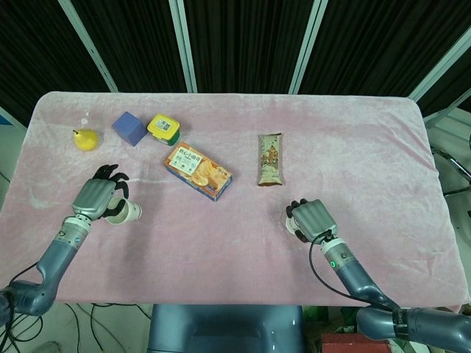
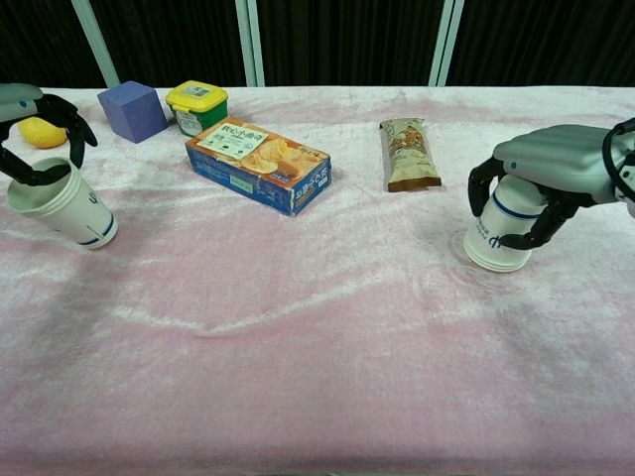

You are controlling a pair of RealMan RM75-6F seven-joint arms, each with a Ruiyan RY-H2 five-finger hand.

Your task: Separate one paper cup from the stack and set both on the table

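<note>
While lettering stays illegible, left hand (image 2: 35, 124) grips a tilted paper cup (image 2: 63, 204); right hand (image 2: 556, 169) clasps an inverted blue-banded cup (image 2: 501, 226), hidden from head view.

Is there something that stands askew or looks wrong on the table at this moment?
Yes. The left robot hand holds its paper cup tilted, mouth up, not flat on the pink cloth. The right robot hand holds the other cup mouth down at the cloth. Nothing looks spilled or damaged.
</note>
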